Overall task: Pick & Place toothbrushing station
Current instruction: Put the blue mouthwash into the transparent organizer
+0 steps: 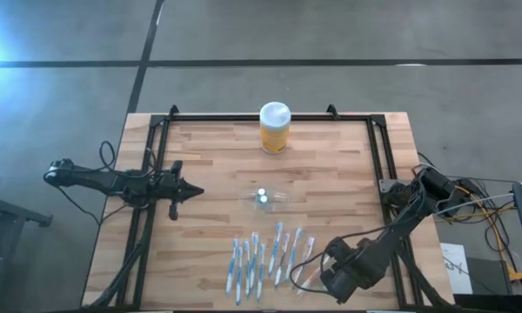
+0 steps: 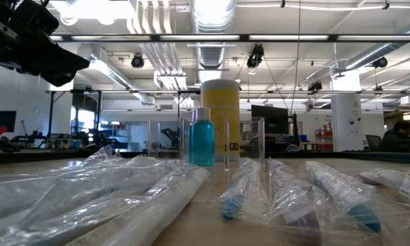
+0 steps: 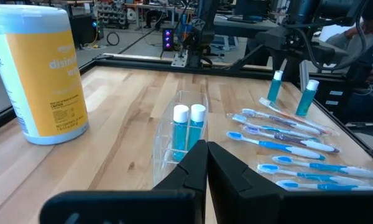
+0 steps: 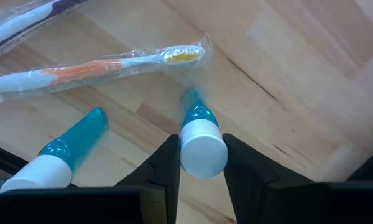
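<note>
Two small blue bottles with white caps [image 3: 188, 127] stand upright inside the toothbrushing station [image 1: 265, 199], a low see-through holder near the middle of the wooden table [image 1: 209, 165], with the yellow jar [image 1: 274, 128] standing well behind it at the far edge. The left gripper [image 1: 194, 191] hovers to the holder's left with its tip aimed at it, and its fingers are pressed together with nothing between them; in its wrist view the two dark fingers [image 3: 193, 168] meet just in front of the station. The right gripper [image 4: 202, 163] is down at the near right corner of the table, beside the row of wrapped toothbrushes [image 1: 265, 256]. Its wrist view shows a third blue bottle [image 4: 201, 137] standing upright between the two fingers, white cap toward the camera, with both fingers up against the cap's sides, so the claw is pinching that bottle. A fourth blue bottle [image 4: 65, 152] stands upright on the wood just beside it, apart from the fingers, and an orange-handled toothbrush in clear wrap [image 4: 99, 65] lies beyond both bottles. In the low view the wrapped toothbrushes fill the foreground, and the holder with its blue bottle [image 2: 202, 140] stands in front of the yellow jar.
</note>
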### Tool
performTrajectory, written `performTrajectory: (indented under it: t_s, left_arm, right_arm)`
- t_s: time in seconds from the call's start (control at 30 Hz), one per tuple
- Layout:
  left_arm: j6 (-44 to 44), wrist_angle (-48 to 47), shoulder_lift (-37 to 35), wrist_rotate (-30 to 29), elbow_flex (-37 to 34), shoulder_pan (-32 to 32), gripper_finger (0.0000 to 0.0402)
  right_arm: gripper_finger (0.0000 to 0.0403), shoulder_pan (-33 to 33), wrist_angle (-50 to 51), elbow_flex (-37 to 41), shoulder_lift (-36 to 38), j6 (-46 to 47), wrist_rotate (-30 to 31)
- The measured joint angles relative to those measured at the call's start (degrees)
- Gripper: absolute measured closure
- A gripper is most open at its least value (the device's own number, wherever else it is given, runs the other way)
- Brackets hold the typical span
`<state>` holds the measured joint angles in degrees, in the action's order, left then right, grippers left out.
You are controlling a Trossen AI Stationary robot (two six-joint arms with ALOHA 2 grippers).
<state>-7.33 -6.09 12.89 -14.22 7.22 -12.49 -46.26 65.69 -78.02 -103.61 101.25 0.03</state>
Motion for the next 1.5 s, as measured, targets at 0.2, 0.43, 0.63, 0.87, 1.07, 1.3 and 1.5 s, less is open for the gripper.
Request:
performTrajectory:
  t_s: [0.2,0.43,0.63,0.87,1.07,1.3,1.5]
  left_arm:
    - [0.02,0.04,0.02,-0.01,0.0,0.0,0.0392]
    - [0.04,0.06,0.02,-0.04,-0.01,-0.01,0.0388]
    - [-0.09,0.09,0.0,-0.09,-0.09,-0.02,0.0388]
    - [-1.66,0.06,0.02,-0.09,-0.11,-0.02,0.0396]
    - [-5.13,0.06,0.02,-0.39,-0.15,-0.02,0.0388]
    - [-6.56,0.06,0.04,-0.49,-0.17,-0.02,0.0383]
    - [-6.67,0.06,0.04,-0.57,-0.2,-0.02,0.0386]
  right_arm:
    - [0.0312,0.0,0.14,-1.66,1.51,-2.54,0.14]
    - [0.0313,-0.94,2.0,-6.23,7.04,-10.24,16.58]
    - [0.0312,0.46,4.95,-8.26,12.04,-22.23,26.41]
    - [0.0312,7.15,6.51,-8.46,17.44,-40.58,28.6]
    - [0.0312,17.04,6.32,-8.83,21.29,-51.68,25.2]
    - [0.0312,30.74,5.5,-8.92,21.22,-68.62,17.43]
    - [0.0312,39.74,-1.34,-8.9,19.12,-89.04,10.85]
